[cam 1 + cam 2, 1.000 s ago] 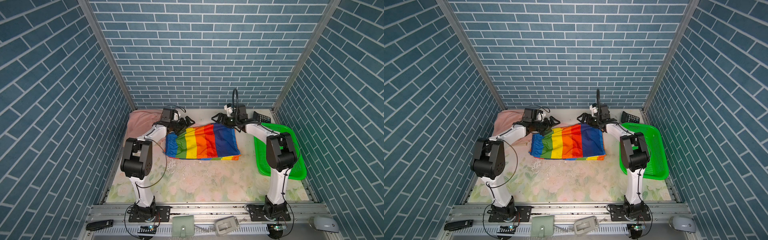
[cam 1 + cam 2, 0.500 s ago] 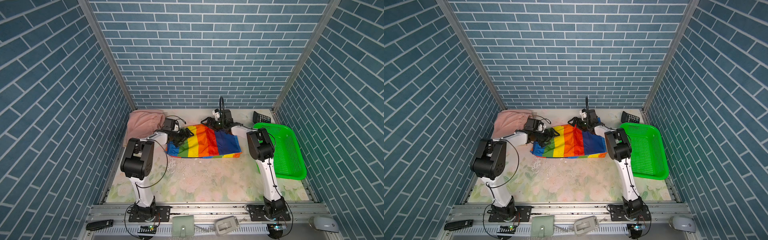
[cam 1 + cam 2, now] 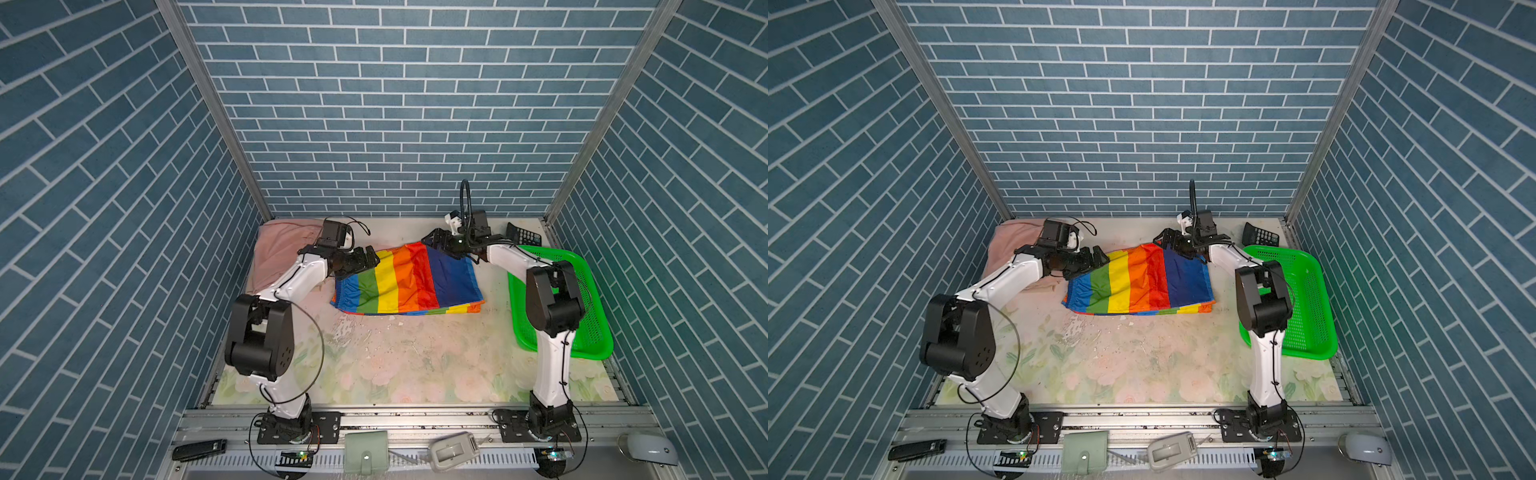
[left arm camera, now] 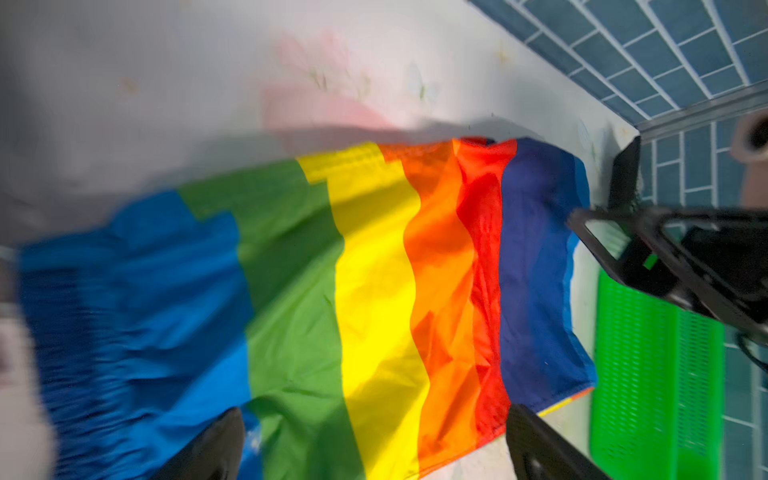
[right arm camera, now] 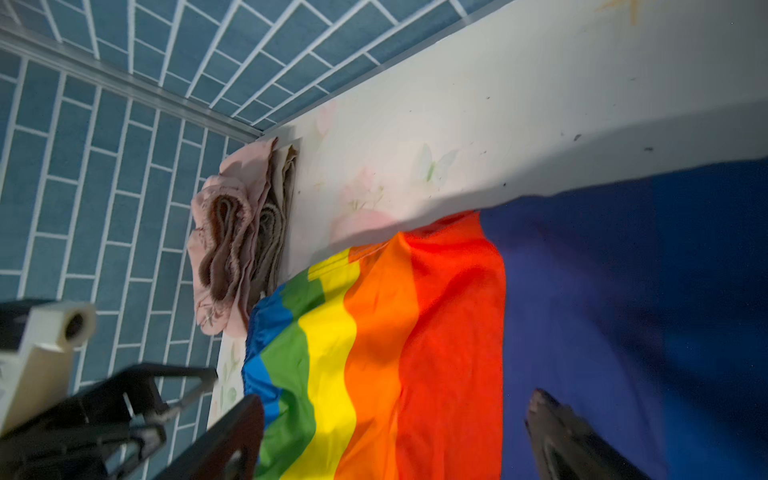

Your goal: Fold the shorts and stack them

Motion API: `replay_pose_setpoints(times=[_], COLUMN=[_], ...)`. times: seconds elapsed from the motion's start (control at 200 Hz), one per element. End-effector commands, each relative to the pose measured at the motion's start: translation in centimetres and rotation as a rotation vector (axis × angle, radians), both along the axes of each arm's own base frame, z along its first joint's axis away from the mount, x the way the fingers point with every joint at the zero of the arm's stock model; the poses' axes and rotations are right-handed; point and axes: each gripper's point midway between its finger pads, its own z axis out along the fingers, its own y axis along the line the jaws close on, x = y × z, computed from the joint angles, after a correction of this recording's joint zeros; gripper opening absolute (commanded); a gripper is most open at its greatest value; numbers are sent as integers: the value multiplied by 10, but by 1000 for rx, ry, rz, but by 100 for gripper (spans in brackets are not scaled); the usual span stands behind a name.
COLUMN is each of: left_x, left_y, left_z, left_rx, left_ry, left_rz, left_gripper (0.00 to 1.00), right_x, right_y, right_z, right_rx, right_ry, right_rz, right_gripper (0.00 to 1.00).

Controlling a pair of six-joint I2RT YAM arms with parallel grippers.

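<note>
The rainbow-striped shorts (image 3: 407,278) (image 3: 1142,282) lie flat mid-table, folded over, with a lower layer showing along the near edge. Pink shorts (image 3: 276,249) (image 3: 1007,245) sit in the far left corner. In the right wrist view these pink shorts (image 5: 224,241) lie on top of folded beige shorts (image 5: 284,195). My left gripper (image 3: 372,259) (image 3: 1100,255) (image 4: 374,415) hangs open at the rainbow shorts' (image 4: 374,270) far left corner, holding nothing. My right gripper (image 3: 434,241) (image 3: 1165,241) (image 5: 395,399) is open over the far right corner of the rainbow shorts (image 5: 415,332), also holding nothing.
A green mesh basket (image 3: 590,328) (image 3: 1316,291) stands along the right wall, partly behind my right arm. A black calculator (image 3: 523,237) (image 3: 1260,237) leans at the far right corner. Blue brick walls close in three sides. Small items lie on the front rail.
My right arm swung in toward the middle and back out to the shorts' far right corner. My left gripper shifted slightly along the shorts' left edge. Both grippers stayed open.
</note>
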Motion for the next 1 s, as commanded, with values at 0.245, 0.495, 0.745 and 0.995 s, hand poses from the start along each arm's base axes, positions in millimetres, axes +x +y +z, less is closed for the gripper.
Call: replay_pose_setpoints(times=[0.245, 0.495, 0.745, 0.995], left_x=[-54, -55, -44, -46], left_y=[67, 63, 61, 63], left_z=[-70, -98, -125, -142], left_rx=[217, 207, 208, 238], left_ry=[223, 287, 329, 362], left_rz=[70, 56, 70, 54], left_gripper=[100, 100, 99, 83], right_x=[-79, -87, -91, -92], right_y=[-63, -78, -77, -76], right_z=[-36, -56, -58, -65], right_rx=[-204, -188, -168, -163], right_ry=[78, 131, 135, 147], right_rz=[24, 4, 5, 7], right_gripper=[99, 99, 99, 99])
